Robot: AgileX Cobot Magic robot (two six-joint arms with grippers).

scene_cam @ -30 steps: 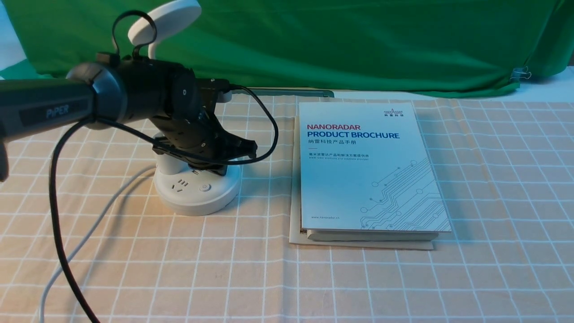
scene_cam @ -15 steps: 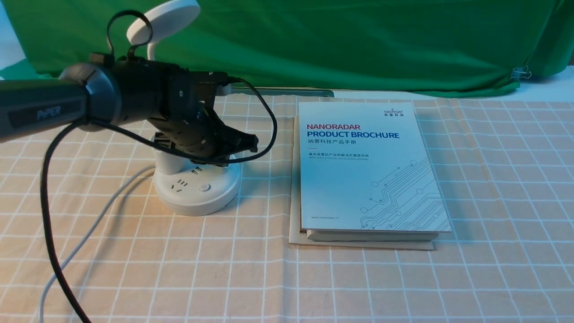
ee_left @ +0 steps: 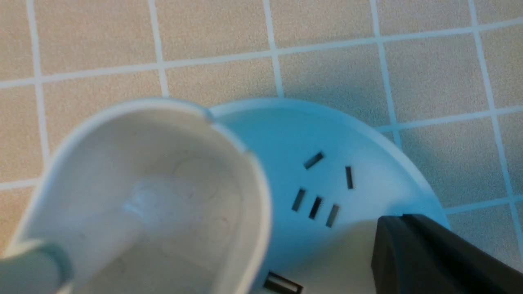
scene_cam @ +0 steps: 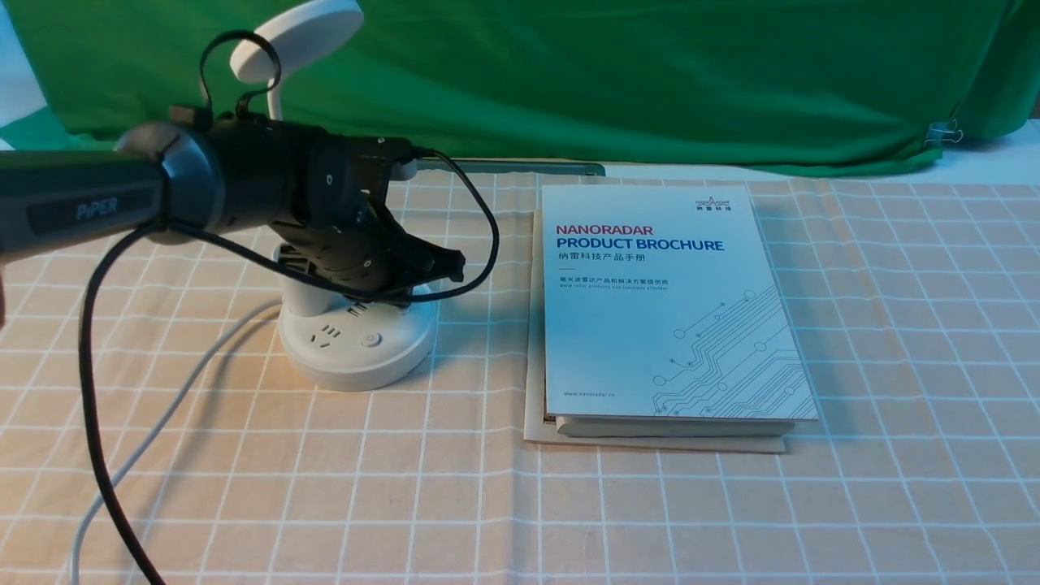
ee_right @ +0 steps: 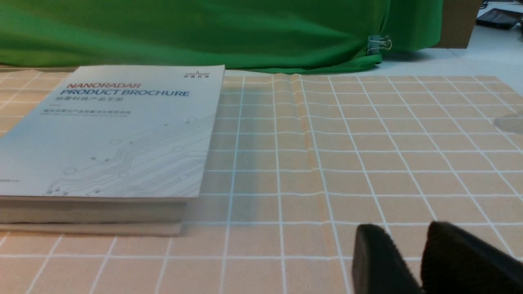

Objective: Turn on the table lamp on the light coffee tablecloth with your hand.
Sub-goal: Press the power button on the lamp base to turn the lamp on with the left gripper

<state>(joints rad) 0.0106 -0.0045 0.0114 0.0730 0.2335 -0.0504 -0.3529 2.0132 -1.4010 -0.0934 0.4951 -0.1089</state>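
The white table lamp stands on the light coffee tablecloth (scene_cam: 455,504) at the left, with its round base (scene_cam: 357,353), a button (scene_cam: 371,340) on the base's front, and its disc head (scene_cam: 296,36) high behind my arm. My left gripper (scene_cam: 453,264) is shut and empty, and hovers just over the right rear of the base, hiding that part. In the left wrist view the shut fingertips (ee_left: 386,232) sit above the base (ee_left: 327,139), next to the sockets and the cup holder (ee_left: 155,196). My right gripper (ee_right: 404,241) is low over bare cloth, jaws a narrow gap apart.
A white "NANORADAR PRODUCT BROCHURE" book (scene_cam: 666,301) lies right of the lamp; it also shows in the right wrist view (ee_right: 114,134). The lamp's white cord (scene_cam: 162,422) and my arm's black cable (scene_cam: 89,390) trail to the front left. A green backdrop (scene_cam: 609,81) hangs behind.
My left arm rose a little, then came slightly back down; the shut gripper stays over the lamp base. Lamp and book have not moved.
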